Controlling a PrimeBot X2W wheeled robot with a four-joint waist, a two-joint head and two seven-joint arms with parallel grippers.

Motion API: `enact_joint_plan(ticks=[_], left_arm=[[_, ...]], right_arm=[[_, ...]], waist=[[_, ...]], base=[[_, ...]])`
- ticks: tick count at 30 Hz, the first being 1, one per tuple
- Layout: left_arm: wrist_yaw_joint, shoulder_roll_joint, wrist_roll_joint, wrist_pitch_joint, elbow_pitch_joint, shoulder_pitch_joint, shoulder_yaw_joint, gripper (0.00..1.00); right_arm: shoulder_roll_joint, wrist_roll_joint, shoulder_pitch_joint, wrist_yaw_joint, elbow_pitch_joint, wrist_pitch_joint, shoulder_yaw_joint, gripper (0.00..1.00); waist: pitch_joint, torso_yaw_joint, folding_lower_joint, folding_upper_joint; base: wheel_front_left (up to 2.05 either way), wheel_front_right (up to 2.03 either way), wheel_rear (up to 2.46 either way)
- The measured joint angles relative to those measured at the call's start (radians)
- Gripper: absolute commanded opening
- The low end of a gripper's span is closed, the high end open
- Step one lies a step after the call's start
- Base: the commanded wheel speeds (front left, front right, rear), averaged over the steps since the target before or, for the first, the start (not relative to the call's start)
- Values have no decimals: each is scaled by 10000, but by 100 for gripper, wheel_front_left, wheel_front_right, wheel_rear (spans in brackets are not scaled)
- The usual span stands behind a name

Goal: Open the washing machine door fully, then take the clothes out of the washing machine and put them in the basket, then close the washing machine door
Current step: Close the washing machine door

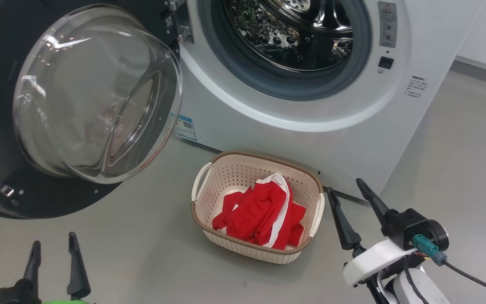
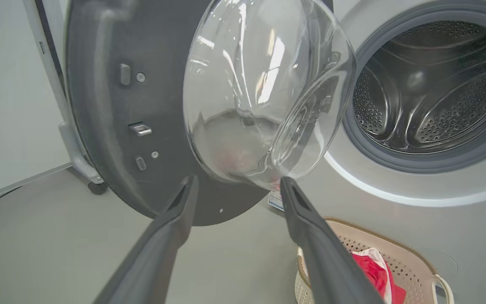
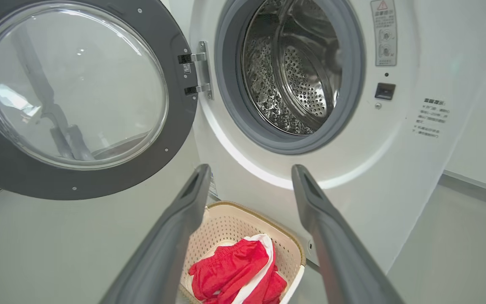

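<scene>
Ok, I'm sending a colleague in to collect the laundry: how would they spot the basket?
Find the big white washing machine with its round door swung open. On the grey floor right before it sits the basket: small, cream, perforated, brown-rimmed, with red and white clothes inside.

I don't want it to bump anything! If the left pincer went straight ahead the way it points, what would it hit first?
Probably the door, at the bottom of its glass: the open left pincer points right at it. How far away is unclear.
</scene>
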State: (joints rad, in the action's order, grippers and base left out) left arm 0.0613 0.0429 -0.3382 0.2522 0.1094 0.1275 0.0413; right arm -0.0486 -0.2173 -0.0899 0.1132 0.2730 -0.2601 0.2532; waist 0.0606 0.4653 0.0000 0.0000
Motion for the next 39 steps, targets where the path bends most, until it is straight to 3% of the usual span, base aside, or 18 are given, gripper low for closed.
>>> enact_joint_plan(ticks=[10,28,29,30,31,34,39], left_arm=[[278,-4,-571,-2,-349,348,541,100],[424,-8,-918,-2,-617,620,836,100],[424,-8,-1072,-2,-631,620,836,77],[424,-8,-1221,-2,-637,621,832,31],[424,-8,-1400,-2,-642,621,828,0],[424,-8,-2027,0,-688,621,819,0],[280,-10,-4215,0,-732,618,882,0]], right_arm=[[-12,2,-370,84,274,100,993,100],[-81,-56,-914,86,817,128,1484,100],[-81,-86,-914,86,849,128,1486,100],[-82,-121,-915,88,880,127,1486,100],[-82,-125,-917,86,899,127,1488,100],[-86,-174,-942,88,941,127,1490,100],[-115,-215,-1081,88,999,127,1488,100]], waist=[[232,614,0,0],[392,749,0,0],[396,749,0,0],[401,748,0,0],[406,748,0,0],[420,746,0,0],[443,747,0,0]], base=[[0,0,0],[0,0,0],[0,0,0],[0,0,0],[0,0,0],[0,0,0],[0,0,0]])
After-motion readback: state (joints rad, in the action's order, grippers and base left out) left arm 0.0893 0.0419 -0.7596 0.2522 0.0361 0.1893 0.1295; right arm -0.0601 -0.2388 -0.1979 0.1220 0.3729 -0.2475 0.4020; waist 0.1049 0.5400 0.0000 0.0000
